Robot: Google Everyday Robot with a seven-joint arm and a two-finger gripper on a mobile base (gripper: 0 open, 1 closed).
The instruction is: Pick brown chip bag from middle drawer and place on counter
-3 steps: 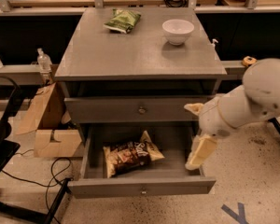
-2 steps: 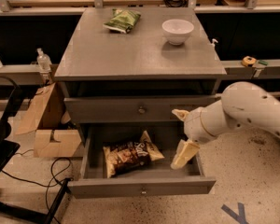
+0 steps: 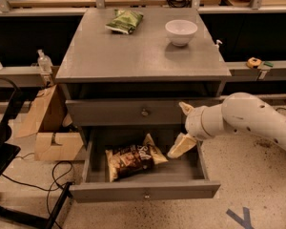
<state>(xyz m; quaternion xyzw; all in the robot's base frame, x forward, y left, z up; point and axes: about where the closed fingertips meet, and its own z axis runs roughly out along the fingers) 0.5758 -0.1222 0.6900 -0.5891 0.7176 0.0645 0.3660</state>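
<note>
Camera view: my gripper (image 3: 176, 130), fingers wide, at the brown chip bag's (image 3: 132, 160) three o'clock, may pinch only its slippery corner.

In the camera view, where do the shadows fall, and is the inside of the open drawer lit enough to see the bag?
Camera view: light comes from above; the white bowl casts a soft shadow on the counter; the middle drawer is dimmer inside, yet the brown chip bag stays visible; the claw, open, just right of the bag, is brightly lit.
</note>
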